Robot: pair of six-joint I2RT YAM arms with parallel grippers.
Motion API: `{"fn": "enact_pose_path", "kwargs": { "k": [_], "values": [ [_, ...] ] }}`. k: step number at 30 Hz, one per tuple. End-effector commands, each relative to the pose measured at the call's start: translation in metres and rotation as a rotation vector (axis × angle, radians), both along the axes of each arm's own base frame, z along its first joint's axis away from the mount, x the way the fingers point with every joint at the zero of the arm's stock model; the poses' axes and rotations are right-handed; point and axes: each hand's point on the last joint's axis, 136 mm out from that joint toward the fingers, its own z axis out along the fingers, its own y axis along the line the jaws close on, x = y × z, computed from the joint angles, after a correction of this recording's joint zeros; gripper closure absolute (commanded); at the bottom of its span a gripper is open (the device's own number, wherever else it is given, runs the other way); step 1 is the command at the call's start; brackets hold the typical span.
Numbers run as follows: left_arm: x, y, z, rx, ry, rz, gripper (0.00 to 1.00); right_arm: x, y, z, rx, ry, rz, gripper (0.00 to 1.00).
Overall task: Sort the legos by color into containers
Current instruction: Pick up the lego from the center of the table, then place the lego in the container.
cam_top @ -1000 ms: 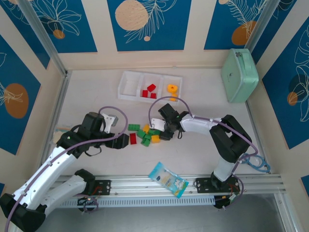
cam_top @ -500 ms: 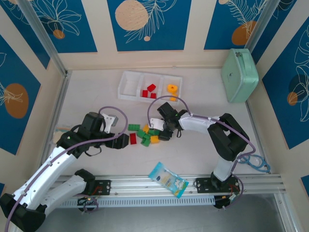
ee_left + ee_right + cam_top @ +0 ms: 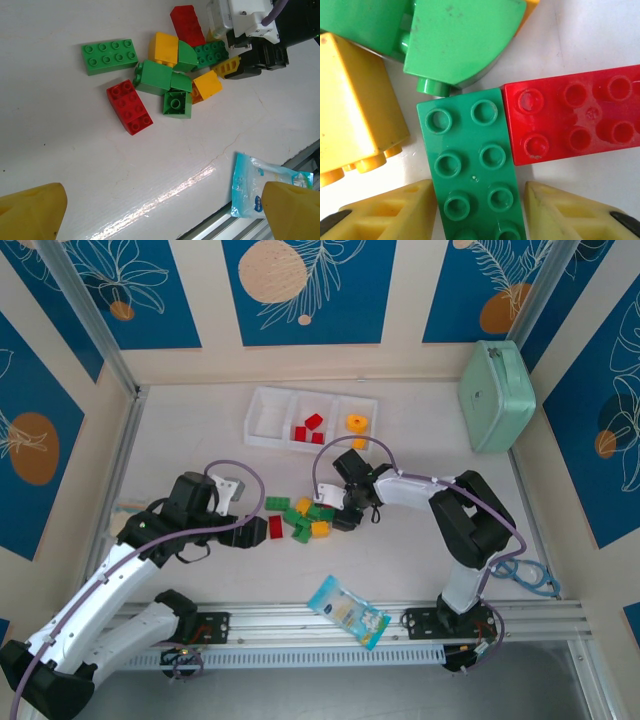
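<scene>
Loose legos (image 3: 300, 518) in red, green and yellow lie in a pile at mid-table. My right gripper (image 3: 480, 210) is down in the pile, its yellow fingers against both long sides of a flat green eight-stud brick (image 3: 470, 165), which rests on the table beside a red brick (image 3: 570, 120). From above, the right gripper (image 3: 335, 515) sits at the pile's right edge. My left gripper (image 3: 160, 215) hangs open left of the pile, nothing between its fingers. The white three-part tray (image 3: 268, 418) holds red bricks (image 3: 308, 428) in the middle and an orange ring (image 3: 357, 424) on the right.
A mint-green case (image 3: 495, 395) stands at the back right. A blue-and-white snack packet (image 3: 348, 611) lies on the front rail between the arm bases. A green brick (image 3: 110, 56) and a red one (image 3: 129, 107) lie on the pile's left side.
The right gripper's jaws have narrowed onto the green brick and its wrist has shifted slightly. The left arm has not moved.
</scene>
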Motion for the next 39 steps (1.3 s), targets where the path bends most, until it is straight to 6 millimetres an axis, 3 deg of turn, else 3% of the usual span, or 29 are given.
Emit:
{"fn": "enact_pose_path", "kwargs": {
  "k": [1, 10, 17, 24, 30, 36, 39],
  "values": [
    [0.000, 0.002, -0.002, 0.003, -0.005, -0.002, 0.01, -0.017, -0.021, -0.015, -0.081, 0.065, 0.007, 0.52],
    [0.000, 0.002, -0.002, 0.006, -0.006, 0.000, 0.00, -0.020, -0.004, -0.023, -0.112, 0.062, 0.074, 0.53],
    [0.001, 0.006, 0.001, 0.014, -0.024, 0.014, 0.01, -0.025, -0.014, -0.026, -0.181, 0.066, 0.079, 0.80],
    [0.004, 0.015, 0.007, 0.039, -0.062, 0.059, 0.01, -0.033, -0.018, -0.009, -0.200, 0.019, 0.075, 0.94],
    [0.008, 0.036, 0.021, 0.069, -0.151, 0.152, 0.01, -0.044, -0.013, 0.033, -0.099, -0.029, 0.036, 0.97],
    [0.009, 0.049, 0.030, 0.073, -0.211, 0.210, 0.01, -0.042, 0.020, 0.108, 0.181, -0.087, -0.030, 0.99],
    [0.009, 0.051, 0.032, 0.071, -0.220, 0.221, 0.01, -0.020, 0.045, 0.149, 0.334, -0.111, -0.144, 1.00]
  ]
}}
